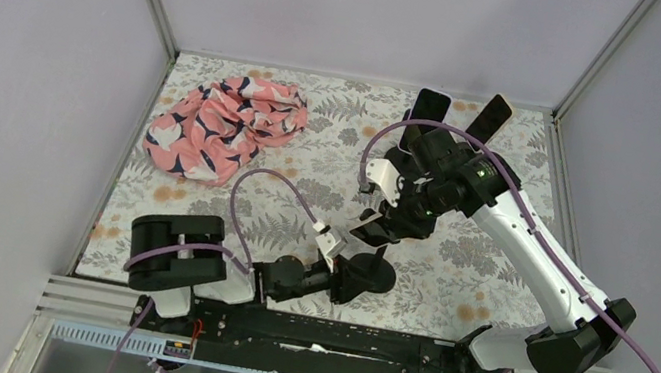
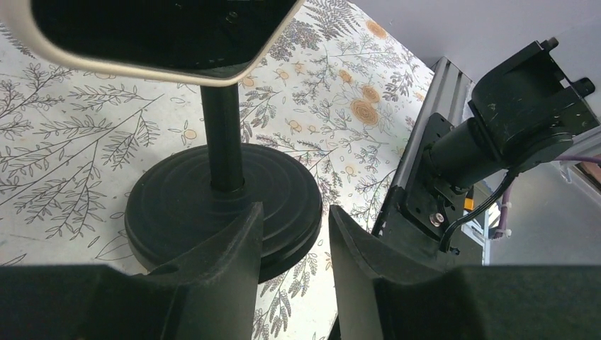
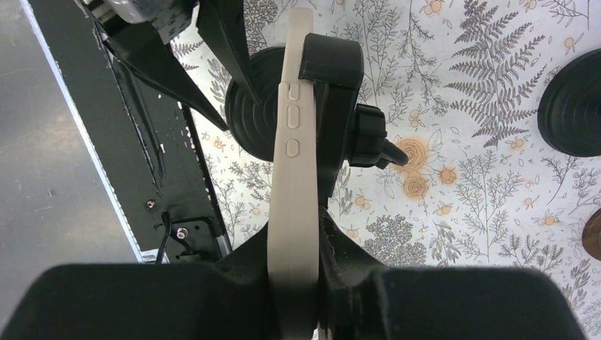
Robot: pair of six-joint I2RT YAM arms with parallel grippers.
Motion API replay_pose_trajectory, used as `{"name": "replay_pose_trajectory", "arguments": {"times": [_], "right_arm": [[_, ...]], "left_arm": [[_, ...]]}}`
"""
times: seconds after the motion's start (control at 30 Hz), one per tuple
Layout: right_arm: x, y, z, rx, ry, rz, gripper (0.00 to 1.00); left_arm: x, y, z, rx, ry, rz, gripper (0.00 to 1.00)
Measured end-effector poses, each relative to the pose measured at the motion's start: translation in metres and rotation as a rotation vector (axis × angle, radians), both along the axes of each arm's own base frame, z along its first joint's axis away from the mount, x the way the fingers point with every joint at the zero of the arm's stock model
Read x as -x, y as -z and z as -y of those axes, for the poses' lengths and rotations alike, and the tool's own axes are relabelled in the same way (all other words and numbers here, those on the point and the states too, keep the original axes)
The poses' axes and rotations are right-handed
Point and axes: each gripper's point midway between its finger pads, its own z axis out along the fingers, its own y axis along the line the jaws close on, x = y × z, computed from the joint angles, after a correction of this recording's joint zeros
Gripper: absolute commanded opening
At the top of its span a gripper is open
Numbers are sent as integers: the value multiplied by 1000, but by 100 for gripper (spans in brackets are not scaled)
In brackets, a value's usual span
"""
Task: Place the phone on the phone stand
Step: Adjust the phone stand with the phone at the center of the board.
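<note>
The phone (image 3: 292, 163), in a beige case, stands edge-on in the right wrist view with my right gripper (image 3: 294, 244) shut on its lower part. Its back lies against the black clamp head (image 3: 332, 67) of the phone stand. From the left wrist view the phone (image 2: 142, 35) hangs overhead above the stand's pole (image 2: 223, 134) and round black base (image 2: 212, 205). My left gripper (image 2: 294, 216) is low by that base, jaws apart, with only the base's rim and tablecloth showing between them. In the top view the right gripper (image 1: 397, 220) is above the left gripper (image 1: 351, 267).
A pink patterned cloth (image 1: 225, 123) lies bunched at the back left. Two more dark stands (image 1: 431, 107) (image 1: 493, 115) rise at the back edge, and another round black base (image 3: 574, 103) is near. The black frame rail (image 2: 425, 177) runs close to the left gripper.
</note>
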Motion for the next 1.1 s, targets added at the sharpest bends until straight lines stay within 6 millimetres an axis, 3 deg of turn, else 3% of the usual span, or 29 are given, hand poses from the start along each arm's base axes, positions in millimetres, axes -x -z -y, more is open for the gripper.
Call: {"name": "replay_pose_trajectory", "arguments": {"times": [0.77, 0.9, 1.0, 1.1], "right_arm": [[16, -2, 6, 33, -16, -51, 0], [21, -1, 12, 65, -13, -76, 0], [16, 1, 16, 84, 4, -74, 0], [14, 0, 16, 85, 9, -75, 0]], "left_arm": [[1, 13, 4, 35, -5, -176, 29], [0, 28, -1, -4, -3, -228, 28], [6, 66, -15, -127, -6, -306, 28], [6, 68, -15, -122, -6, -333, 27]]}}
